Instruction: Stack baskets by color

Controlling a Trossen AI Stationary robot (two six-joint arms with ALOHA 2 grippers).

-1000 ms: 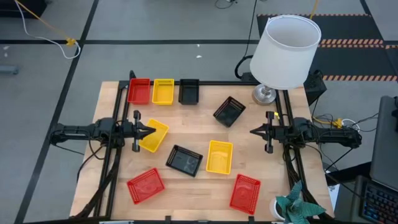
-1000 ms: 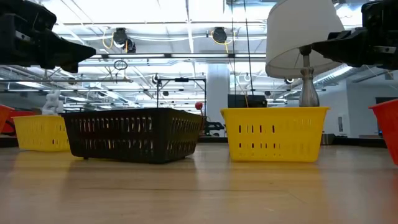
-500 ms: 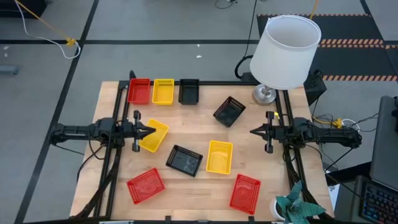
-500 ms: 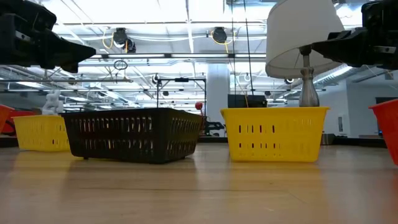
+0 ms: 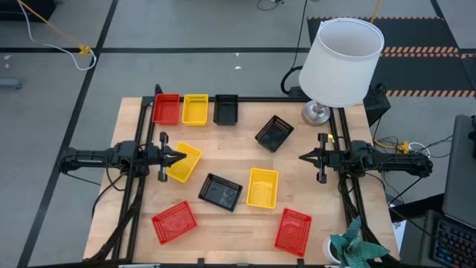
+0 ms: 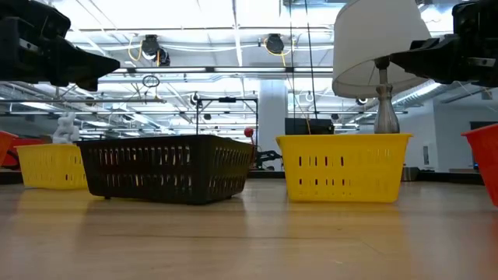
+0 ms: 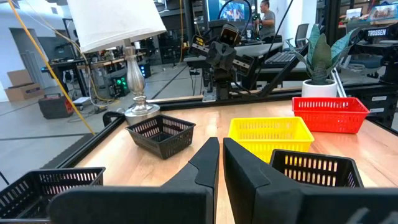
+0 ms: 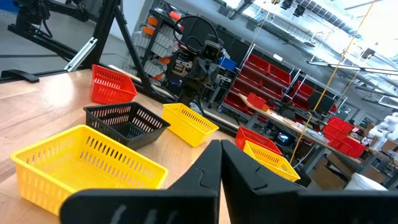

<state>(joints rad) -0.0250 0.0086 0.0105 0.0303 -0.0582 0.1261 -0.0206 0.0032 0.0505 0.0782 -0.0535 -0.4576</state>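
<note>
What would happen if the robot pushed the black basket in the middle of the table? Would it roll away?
The black basket probably wouldn't roll: it sits flat on the table and looks wide and low. Its mesh walls suggest it's light, so it would likely slide easily, maybe bumping the yellow basket beside it.

Overhead cam, table-level cam, 2 wrist cams; shared: table.

Baskets — red, yellow, black mesh

A robotics lab: red parts-bin shelving, exposed ceiling ducts, taped floor lines, cluttered workbenches.
</note>
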